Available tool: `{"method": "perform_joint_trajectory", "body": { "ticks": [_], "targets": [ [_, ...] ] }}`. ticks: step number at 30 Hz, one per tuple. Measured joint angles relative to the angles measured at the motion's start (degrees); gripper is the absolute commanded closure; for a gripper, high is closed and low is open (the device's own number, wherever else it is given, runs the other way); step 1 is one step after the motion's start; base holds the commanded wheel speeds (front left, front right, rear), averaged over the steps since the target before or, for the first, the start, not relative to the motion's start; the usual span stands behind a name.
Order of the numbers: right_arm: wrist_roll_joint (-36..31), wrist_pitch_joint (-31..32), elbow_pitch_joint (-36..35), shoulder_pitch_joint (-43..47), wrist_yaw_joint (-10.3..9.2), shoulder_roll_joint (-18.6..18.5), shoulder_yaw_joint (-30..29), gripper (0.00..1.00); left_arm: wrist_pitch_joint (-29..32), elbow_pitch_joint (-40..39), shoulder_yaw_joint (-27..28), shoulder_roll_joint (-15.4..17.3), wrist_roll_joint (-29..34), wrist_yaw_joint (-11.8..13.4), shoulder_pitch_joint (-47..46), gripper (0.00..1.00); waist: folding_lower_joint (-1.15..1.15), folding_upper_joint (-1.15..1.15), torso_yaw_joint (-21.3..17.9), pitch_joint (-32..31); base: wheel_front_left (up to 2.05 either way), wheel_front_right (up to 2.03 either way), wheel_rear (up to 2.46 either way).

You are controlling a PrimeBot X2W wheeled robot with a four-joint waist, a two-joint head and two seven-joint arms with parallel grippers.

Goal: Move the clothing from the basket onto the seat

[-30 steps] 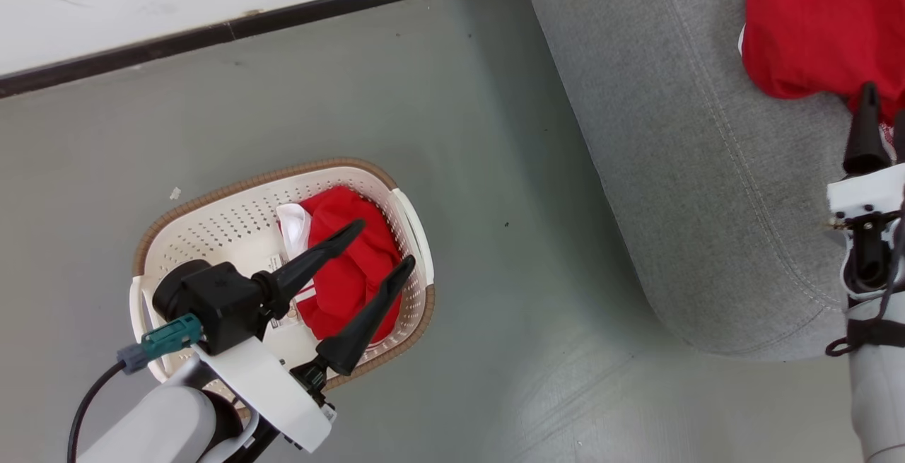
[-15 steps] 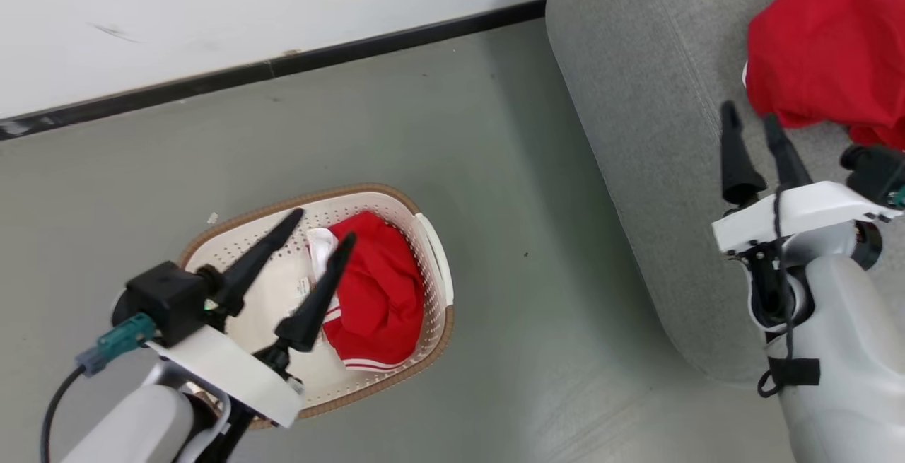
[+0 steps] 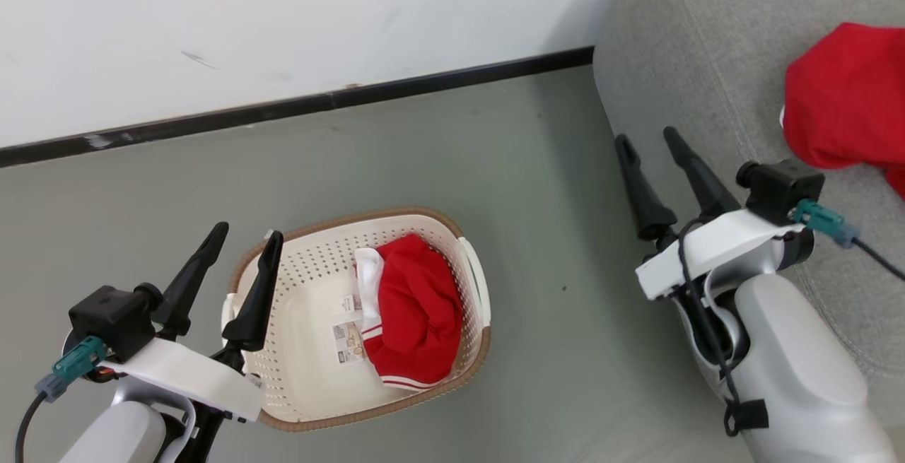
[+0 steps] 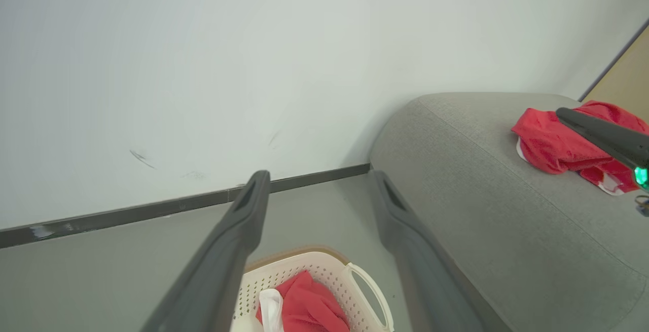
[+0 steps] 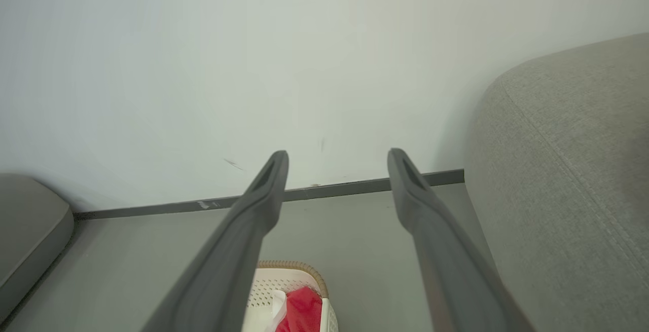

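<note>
Grey floor (image 3: pixel 551 251) between basket (image 3: pixel 318 265) and seat (image 3: pixel 707 53)

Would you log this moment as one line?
left tool open, empty | right tool open, empty | red garment in basket | second garment on seat

basket (image 3: pixel 311 286): cream, dotted perforations, brown woven-look rim
inner garment (image 3: pixel 417 311): red, white trim, white stripes at edge
seat (image 3: pixel 679 39): plain grey fabric, paler seams
second garment (image 3: pixel 845 95): red
floor (image 3: pixel 424 145) grey-green, wall (image 3: pixel 283 18) white, skirting (image 3: pixel 283 106) black
</note>
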Motion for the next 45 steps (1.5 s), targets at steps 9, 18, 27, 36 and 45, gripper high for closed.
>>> {"method": "perform_joint_trajectory", "body": {
  "ticks": [9, 18, 27, 36, 45],
  "targets": [
    [-1.69, 0.0, -1.02, 4.26, 0.0, -0.2, 2.91, 0.0, -1.15, 3.71, 1.77, -1.82, -0.55, 0.49, 1.94, 0.0, 0.0, 0.0, 3.29, -3.16, 0.0, 0.0, 0.0],
    [-2.32, 0.0, -1.48, 8.94, 0.0, -0.22, 3.49, 0.0, -1.55, 6.25, 2.0, -3.83, -1.03, 0.35, 3.36, 0.0, 0.0, 0.0, 6.23, -6.38, 0.0, 0.0, 0.0],
    [-3.75, 0.0, -2.56, 13.11, 0.0, -0.22, 2.31, 0.0, -1.63, 8.18, 1.97, -5.63, -1.03, -0.13, 4.54, 0.0, 0.0, 0.0, 8.64, -9.4, 0.0, 0.0, 0.0],
    [-4.85, 0.0, -3.91, 16.45, 0.0, -0.14, 0.22, 0.0, -1.79, 9.95, 2.2, -6.15, -1.03, -0.84, 5.52, 0.0, 0.0, 0.0, 10.45, -11.83, 0.0, 0.0, 0.0],
    [-4.97, 0.0, -5.43, 19.68, 0.0, 0.0, -0.89, 0.0, -1.79, 10.55, 2.03, -6.38, -1.01, -1.38, 6.12, 0.0, 0.0, 0.0, 11.06, -12.83, 0.0, 0.0, 0.0]
  ]
}}
